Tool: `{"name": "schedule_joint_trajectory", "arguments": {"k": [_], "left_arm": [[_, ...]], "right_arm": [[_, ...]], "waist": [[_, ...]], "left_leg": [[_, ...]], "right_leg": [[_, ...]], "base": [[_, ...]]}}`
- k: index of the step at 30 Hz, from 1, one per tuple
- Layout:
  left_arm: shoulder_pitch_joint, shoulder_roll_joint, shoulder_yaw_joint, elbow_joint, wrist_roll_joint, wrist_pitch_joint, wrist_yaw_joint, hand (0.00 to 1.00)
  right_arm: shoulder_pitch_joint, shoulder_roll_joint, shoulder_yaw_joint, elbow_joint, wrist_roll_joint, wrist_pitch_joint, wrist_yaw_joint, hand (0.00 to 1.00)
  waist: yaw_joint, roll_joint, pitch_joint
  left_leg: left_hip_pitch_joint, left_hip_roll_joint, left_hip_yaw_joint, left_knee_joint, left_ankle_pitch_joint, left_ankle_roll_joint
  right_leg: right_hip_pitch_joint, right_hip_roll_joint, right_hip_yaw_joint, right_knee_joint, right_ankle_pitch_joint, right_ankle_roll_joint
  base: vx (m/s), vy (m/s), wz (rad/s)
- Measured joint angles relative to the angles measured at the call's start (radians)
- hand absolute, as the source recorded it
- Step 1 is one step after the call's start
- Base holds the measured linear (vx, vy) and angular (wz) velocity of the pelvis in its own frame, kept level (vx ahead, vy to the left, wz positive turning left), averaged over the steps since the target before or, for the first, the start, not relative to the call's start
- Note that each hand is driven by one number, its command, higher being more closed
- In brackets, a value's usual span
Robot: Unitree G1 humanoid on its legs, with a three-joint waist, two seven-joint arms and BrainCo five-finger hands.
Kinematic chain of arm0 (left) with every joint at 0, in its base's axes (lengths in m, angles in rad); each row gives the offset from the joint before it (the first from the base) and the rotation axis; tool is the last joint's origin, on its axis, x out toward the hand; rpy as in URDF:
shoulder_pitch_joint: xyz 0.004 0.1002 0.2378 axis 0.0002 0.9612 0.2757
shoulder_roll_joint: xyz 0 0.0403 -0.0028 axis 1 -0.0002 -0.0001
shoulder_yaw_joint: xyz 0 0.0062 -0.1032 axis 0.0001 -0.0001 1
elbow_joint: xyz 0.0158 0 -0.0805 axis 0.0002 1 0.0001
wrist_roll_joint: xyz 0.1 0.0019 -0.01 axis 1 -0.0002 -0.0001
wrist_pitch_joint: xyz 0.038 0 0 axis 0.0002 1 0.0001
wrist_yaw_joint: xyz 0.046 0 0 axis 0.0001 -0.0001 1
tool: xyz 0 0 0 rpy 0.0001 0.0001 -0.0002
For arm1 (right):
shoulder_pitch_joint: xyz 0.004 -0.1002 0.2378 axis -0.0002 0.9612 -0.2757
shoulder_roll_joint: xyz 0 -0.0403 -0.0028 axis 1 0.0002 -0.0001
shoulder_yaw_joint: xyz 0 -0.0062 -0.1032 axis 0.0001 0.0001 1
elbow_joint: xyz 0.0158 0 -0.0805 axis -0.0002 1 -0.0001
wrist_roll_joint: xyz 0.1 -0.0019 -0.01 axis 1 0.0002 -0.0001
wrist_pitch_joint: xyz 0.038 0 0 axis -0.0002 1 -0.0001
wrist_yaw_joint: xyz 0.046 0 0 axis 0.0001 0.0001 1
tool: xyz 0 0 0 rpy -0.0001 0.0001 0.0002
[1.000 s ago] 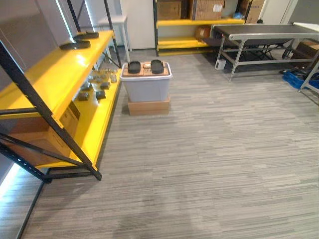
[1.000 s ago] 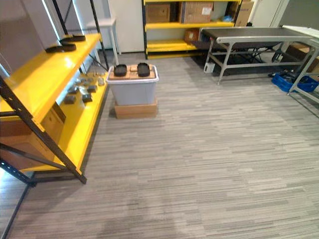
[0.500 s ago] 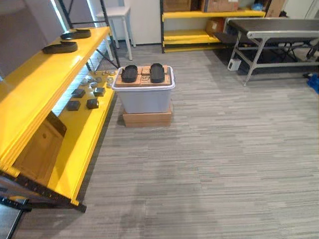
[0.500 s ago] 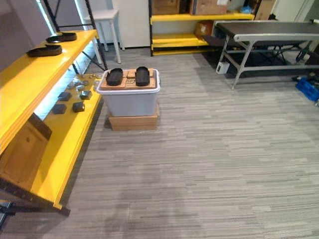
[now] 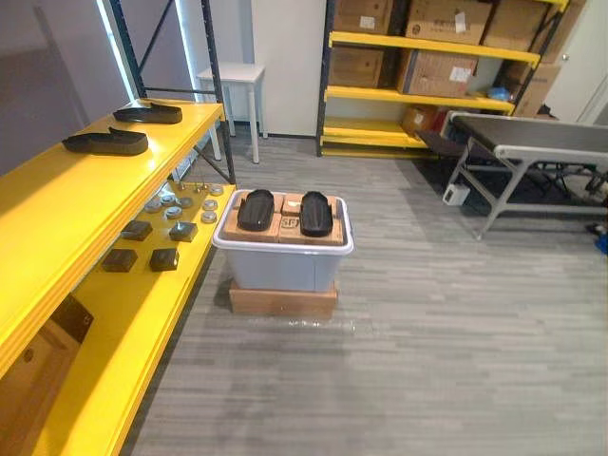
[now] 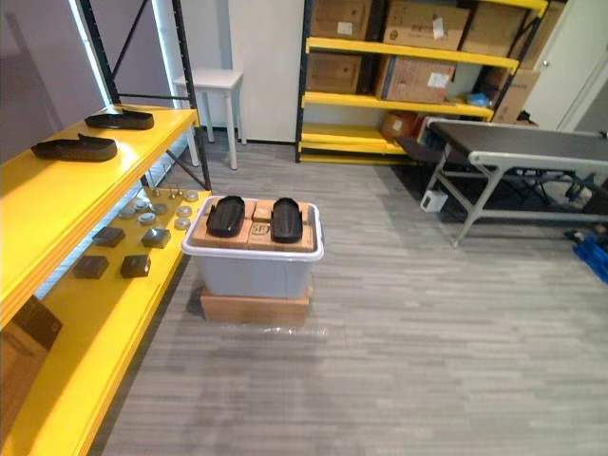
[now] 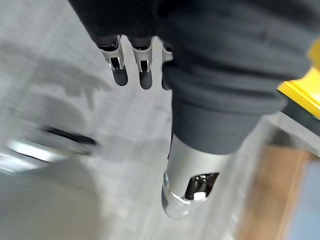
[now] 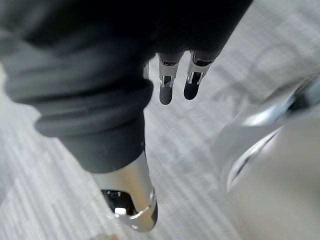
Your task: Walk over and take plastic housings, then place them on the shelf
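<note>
Bright even light, sheen on the yellow shelf [image 5: 57, 209]

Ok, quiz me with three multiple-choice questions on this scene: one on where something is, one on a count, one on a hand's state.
1. Where does the grey bin stand?
A) on a flat brown box on the floor
B) straight on the floor
C) on a wheeled cart

2. How many black housings lie on top of the bin?
A) one
B) two
C) four

3. How is the left hand?
A) curled round a housing
B) fingers straight, holding nothing
C) pinching cloth

Answers:
1 A, the box shows beneath the bin.
2 B, two lie side by side.
3 B, its fingers hang straight above bare floor.
</note>
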Motion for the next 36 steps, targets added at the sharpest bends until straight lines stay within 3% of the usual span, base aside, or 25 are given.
{"name": "schedule_joint_trajectory", "arguments": {"k": [1, 2, 3, 4, 5, 6, 7, 8, 9, 10, 11, 12, 13, 14, 15, 16, 18, 19, 22, 25, 27, 28, 30, 32, 36], "left_arm": [[-0.019, -0.007, 0.006, 0.000, 0.000, 0.000, 0.001, 0.00], [-0.021, -0.015, 0.015, 0.001, 0.000, -0.001, 0.003, 0.00], [-0.018, -0.028, 0.021, 0.001, 0.000, -0.001, 0.003, 0.00], [-0.017, -0.047, 0.039, 0.001, 0.000, -0.001, 0.001, 0.00], [-0.011, -0.089, 0.086, 0.001, 0.000, -0.003, 0.000, 0.00], [-0.007, -0.102, 0.105, 0.001, 0.001, -0.003, 0.000, 0.00], [0.006, -0.120, 0.139, 0.000, 0.000, -0.003, 0.000, 0.00], [0.018, -0.121, 0.141, 0.000, 0.000, -0.003, -0.001, 0.00], [0.038, -0.116, 0.141, 0.000, -0.004, -0.001, 0.001, 0.00], [0.066, -0.109, 0.141, 0.002, -0.025, 0.002, 0.001, 0.00], [0.076, -0.110, 0.142, 0.003, -0.036, 0.002, 0.000, 0.00], [0.092, -0.117, 0.148, 0.001, -0.066, 0.001, -0.004, 0.00], [0.099, -0.117, 0.148, 0.001, -0.069, 0.001, -0.004, 0.00], [0.111, -0.118, 0.147, 0.000, -0.069, 0.001, -0.004, 0.00], [0.130, -0.117, 0.142, 0.000, -0.069, 0.001, -0.002, 0.00], [0.146, -0.105, 0.136, 0.004, -0.069, 0.001, 0.001, 0.00], [0.146, -0.089, 0.111, 0.007, -0.069, 0.001, 0.002, 0.00], [0.136, -0.084, 0.080, 0.005, -0.068, 0.001, 0.001, 0.00], [0.120, -0.034, 0.026, -0.001, -0.066, 0.002, 0.003, 0.00], [0.085, 0.003, -0.015, -0.069, -0.071, -0.007, 0.021, 0.00], [0.065, 0.020, -0.018, -0.102, -0.080, -0.020, 0.027, 0.00], [0.056, 0.008, -0.019, -0.106, -0.081, -0.022, 0.039, 0.00], [0.077, -0.021, -0.029, -0.121, -0.091, -0.031, 0.047, 0.00], [0.071, -0.045, -0.039, -0.136, -0.119, -0.036, 0.053, 0.00], [0.032, -0.089, -0.118, -0.155, -0.158, -0.055, 0.065, 0.00]], "right_arm": [[0.006, -0.001, -0.002, -0.001, 0.000, 0.000, -0.002, 0.00], [0.014, -0.005, -0.003, 0.000, -0.001, 0.002, -0.002, 0.00], [0.021, -0.009, -0.004, -0.001, -0.002, 0.002, -0.002, 0.00], [0.029, -0.004, -0.028, -0.004, -0.003, 0.003, 0.000, 0.00], [0.038, -0.001, -0.066, -0.012, -0.004, 0.004, 0.002, 0.00], [0.040, 0.000, -0.073, -0.015, -0.004, 0.006, 0.002, 0.00], [0.051, 0.001, -0.076, -0.023, -0.004, 0.007, 0.003, 0.00], [0.052, 0.000, -0.071, -0.023, -0.004, 0.009, 0.002, 0.00], [0.054, 0.003, -0.060, -0.019, -0.004, 0.011, -0.001, 0.00], [0.052, 0.005, -0.058, -0.019, -0.004, 0.012, -0.005, 0.00], [0.045, 0.001, -0.058, -0.020, -0.004, 0.012, -0.006, 0.00], [0.017, -0.013, -0.059, -0.024, -0.003, 0.008, -0.010, 0.00], [0.002, -0.018, -0.061, -0.024, -0.003, 0.008, -0.011, 0.00], [-0.015, -0.030, -0.062, -0.028, -0.004, 0.007, -0.012, 0.00], [-0.014, -0.036, -0.060, -0.049, -0.004, 0.006, -0.015, 0.00], [-0.011, -0.024, -0.050, -0.066, -0.004, 0.006, -0.023, 0.00], [-0.002, -0.021, -0.009, -0.111, -0.004, 0.006, -0.034, 0.00], [-0.002, -0.020, 0.024, -0.178, -0.024, 0.006, -0.051, 0.00], [0.001, -0.005, 0.118, -0.360, -0.086, 0.004, -0.078, 0.00], [0.004, -0.005, 0.140, -0.540, -0.155, -0.007, -0.113, 0.00], [0.010, -0.003, 0.139, -0.620, -0.200, -0.024, -0.142, 0.00], [0.009, -0.015, 0.136, -0.632, -0.234, -0.028, -0.163, 0.00], [-0.008, -0.018, 0.140, -0.670, -0.269, -0.030, -0.198, 0.00], [-0.074, -0.023, 0.159, -0.708, -0.279, -0.034, -0.230, 0.00], [-0.323, -0.072, 0.183, -0.712, -0.285, -0.038, -0.313, 0.00]], "waist": [[-0.011, -0.002, -0.001], [-0.029, 0.001, -0.002], [-0.044, 0.022, -0.004], [-0.048, 0.033, -0.010], [-0.042, 0.069, -0.019], [-0.042, 0.081, -0.017], [-0.039, 0.095, -0.005], [-0.035, 0.092, 0.002], [-0.024, 0.095, 0.007], [-0.007, 0.076, 0.012], [0.005, 0.069, 0.014], [0.034, 0.058, 0.013], [0.036, 0.056, 0.012], [0.035, 0.063, 0.007], [0.036, 0.075, -0.007], [0.037, 0.059, -0.017], [0.024, 0.048, -0.027], [0.021, 0.048, -0.026], [0.008, 0.047, -0.013], [0.011, 0.042, -0.020], [0.009, 0.010, -0.032], [-0.001, 0.014, -0.030], [0.016, 0.040, -0.043], [0.013, 0.058, -0.018], [0.044, 0.066, 0.102]], "left_leg": [[0.037, 0.006, -0.021, -0.013, -0.037, -0.009], [0.079, 0.020, -0.045, -0.006, -0.085, -0.004], [0.095, 0.034, -0.054, 0.010, -0.106, -0.010], [0.088, 0.046, -0.053, 0.071, -0.110, -0.019], [0.013, 0.075, -0.043, 0.303, -0.087, -0.049], [-0.028, 0.089, -0.041, 0.423, -0.046, -0.092], [-0.115, 0.115, -0.045, 0.663, 0.120, -0.182], [-0.159, 0.134, -0.045, 0.783, 0.171, -0.223], [-0.243, 0.176, 0.005, 0.965, 0.125, -0.228], [-0.308, 0.203, 0.081, 1.016, 0.042, -0.187], [-0.336, 0.206, 0.120, 0.995, 0.000, -0.174], [-0.415, 0.181, 0.192, 0.790, -0.068, -0.179], [-0.427, 0.162, 0.199, 0.666, -0.072, -0.183], [-0.425, 0.134, 0.191, 0.420, -0.052, -0.180], [-0.419, 0.114, 0.167, 0.214, 0.070, -0.156], [-0.389, 0.080, 0.159, 0.190, 0.153, -0.126], [-0.373, 0.048, 0.148, 0.189, 0.103, -0.116], [-0.347, 0.039, 0.150, 0.179, 0.075, -0.100], [-0.242, 0.047, 0.160, 0.128, 0.067, -0.077], [-0.203, 0.054, 0.133, 0.079, 0.067, -0.083], [-0.210, 0.022, 0.089, 0.079, 0.056, -0.100], [-0.199, 0.018, 0.054, 0.071, 0.049, -0.117], [-0.208, 0.045, 0.049, 0.054, 0.048, -0.135], [-0.252, 0.063, 0.030, 0.061, 0.042, -0.144], [-0.399, 0.059, -0.030, 0.131, 0.037, -0.150]], "right_leg": [[-0.033, 0.018, 0.005, -0.219, 0.072, 0.011], [-0.068, 0.040, 0.095, -0.255, 0.164, 0.008], [-0.069, 0.067, 0.135, -0.213, 0.216, 0.000], [-0.081, 0.097, 0.188, -0.147, 0.241, -0.036], [-0.065, 0.125, 0.173, -0.071, 0.167, -0.072], [-0.036, 0.140, 0.168, -0.064, 0.143, -0.087], [0.045, 0.166, 0.156, -0.077, 0.095, -0.110], [0.095, 0.182, 0.154, -0.095, 0.071, -0.123], [0.203, 0.207, 0.155, -0.152, 0.059, -0.133], [0.304, 0.213, 0.174, -0.214, 0.057, -0.136], [0.342, 0.209, 0.187, -0.242, 0.058, -0.135], [0.413, 0.179, 0.222, -0.311, 0.052, -0.120], [0.432, 0.164, 0.233, -0.328, 0.044, -0.106], [0.445, 0.152, 0.242, -0.350, 0.033, -0.086], [0.461, 0.149, 0.254, -0.362, 0.018, -0.065], [0.487, 0.124, 0.269, -0.363, -0.006, -0.038], [0.488, 0.088, 0.261, -0.307, -0.026, -0.012], [0.423, 0.072, 0.265, -0.143, -0.045, 0.017], [0.273, 0.055, 0.300, 0.193, -0.080, 0.047], [0.196, 0.073, 0.330, 0.000, -0.087, 0.038], [0.183, 0.064, 0.381, -0.202, 0.041, 0.027], [0.192, 0.059, 0.360, -0.196, 0.104, 0.026], [0.200, 0.082, 0.343, -0.238, 0.105, 0.026], [0.191, 0.101, 0.320, -0.282, 0.123, 0.006], [0.107, 0.100, 0.277, -0.296, 0.151, 0.001]], "base": [[0.74, -0.335, 0.54], [0.77, -0.364, 0.60], [0.64, -0.296, 0.50], [0.82, -0.361, 0.29], [0.81, -0.332, 0.14], [0.94, -0.368, 0.11], [0.58, -0.184, 0.12], [0.69, -0.204, 0.09], [0.65, -0.152, -0.13], [0.76, -0.145, -0.26], [0.80, -0.053, -0.58], [0.66, 0.012, -0.53], [0.52, 0.071, -0.59], [0.38, 0.130, -0.39], [0.49, 0.196, -0.48], [0.50, 0.185, -0.25], [0.46, 0.137, 0.09], [0.45, 0.162, 0.11], [0.45, 0.121, 0.02], [0.33, -0.047, 0.36], [0.32, -0.152, 0.73], [0.35, -0.201, 0.63], [0.28, -0.169, 0.24], [0.07, -0.080, 0.15], [-0.05, -0.018, 0.32]]}}
